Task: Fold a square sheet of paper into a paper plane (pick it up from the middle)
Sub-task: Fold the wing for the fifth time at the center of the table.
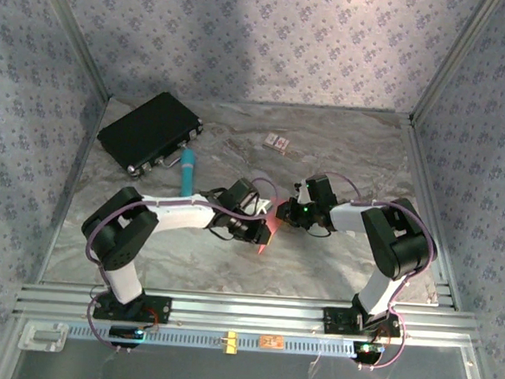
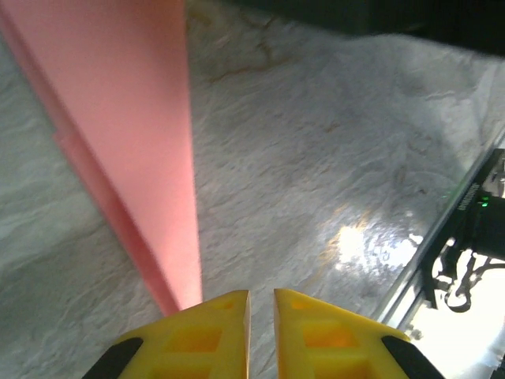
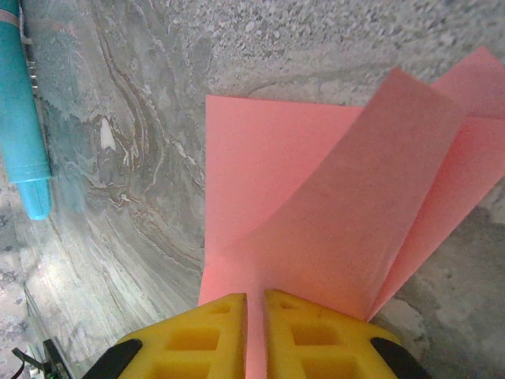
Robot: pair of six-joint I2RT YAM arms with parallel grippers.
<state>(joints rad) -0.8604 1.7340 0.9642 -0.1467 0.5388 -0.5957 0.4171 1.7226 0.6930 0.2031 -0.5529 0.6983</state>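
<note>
At the middle of the tabletop, the two arms meet over the square sheet of paper, already folded into layers.

Right gripper: jaws closed to a thin slit, pink paper running into it, so it has the sheet pinched. Loose flaps fan out ahead of the fingers.

Left gripper: jaws also nearly closed. The folded sheet tapers down to the tip of one finger but sits beside the slit. Cannot tell whether it is pinched.

Teal marker, black case and patterned card lie toward the far side, well apart from the work.

Risks, as judged:
- Thin paper between two arms: any pull apart could tear it at the right pinch.
- If the left gripper has no real hold, the sheet hangs from one point and may swing or droop, putting the next crease off the centre line.
- Fanned flaps could spring open, undoing folds.
- A shallow pinch may let the sheet slip out.
</note>
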